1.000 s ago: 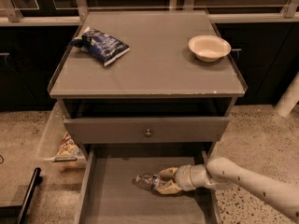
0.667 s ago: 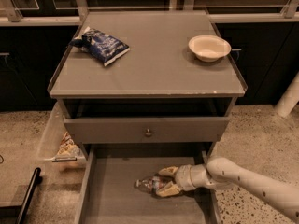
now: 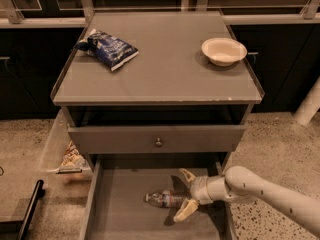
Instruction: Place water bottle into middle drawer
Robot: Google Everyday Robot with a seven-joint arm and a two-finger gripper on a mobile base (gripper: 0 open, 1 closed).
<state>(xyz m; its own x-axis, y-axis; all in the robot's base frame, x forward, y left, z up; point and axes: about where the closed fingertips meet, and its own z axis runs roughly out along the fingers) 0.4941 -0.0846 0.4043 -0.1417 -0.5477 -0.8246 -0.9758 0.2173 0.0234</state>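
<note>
The pincer [image 3: 184, 195] is hanging low in the lower middle of the frame, inside the pulled-out middle drawer [image 3: 125, 211], with its two tan fingers [image 3: 186, 175] spreading wide apart, one pointing toward the top of the frame and one toward the bottom. It is gripping nothing. The water bottle [image 3: 165, 199] is lying on its side on the drawer's flat floor, cap pointing left. Its right end is reaching into the gap between the spread fingers, and I cannot tell whether either finger is touching it. The white arm [image 3: 272, 196] is coming in from the lower right corner and stretching leftward over the drawer's right wall, with the wrist lying nearly level. Above the open drawer, a grey drawer front [image 3: 125, 140] with a small round knob [image 3: 158, 142] is sitting almost closed. On the grey surface [image 3: 170, 79] in the upper half of the frame, a blue snack bag [image 3: 107, 49] is lying at the left and a pale bowl [image 3: 224, 50] is standing at the right, well apart.
</note>
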